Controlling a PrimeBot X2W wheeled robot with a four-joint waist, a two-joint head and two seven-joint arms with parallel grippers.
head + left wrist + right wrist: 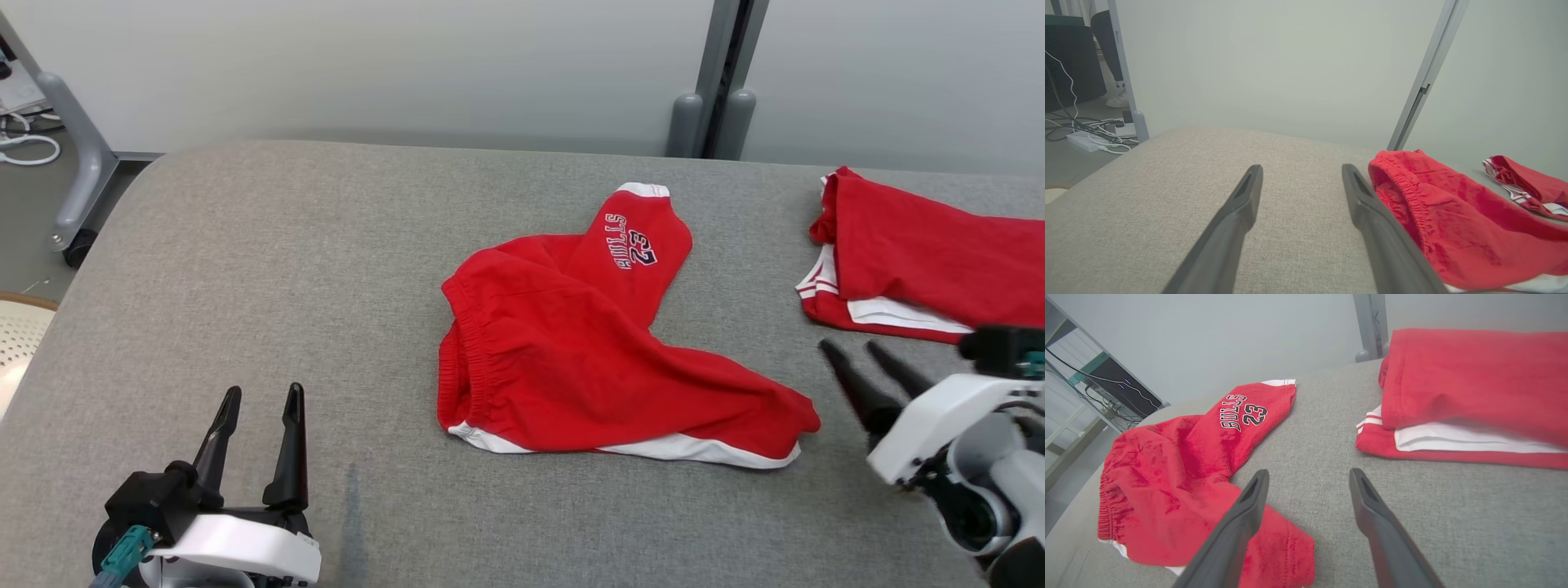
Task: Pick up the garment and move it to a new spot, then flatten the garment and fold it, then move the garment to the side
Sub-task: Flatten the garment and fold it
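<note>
Left gripper (264, 390): fingers spread wide, gripping nothing, tips above bare grey padded table (286, 269), to the left of the garment. In the left wrist view, left gripper (1302, 167) is just beside the waistband, not touching.

Right gripper (849, 345): fingers parted wide, nothing between them, tips just off the hem of the nearer leg. In its own wrist view, right gripper (1309, 471) has bare table between the fingers.

Red shorts (571, 351) lie mid-table, crumpled in a V. The elastic waistband faces the robot's left. The long axis runs left to right along the near leg. The other leg angles to the far side, printed "BULLS 23". White trim on hems and side. Fabric wrinkled, not flat.

Folded red garment (922, 253) lies at far right, apart from the shorts.
</note>
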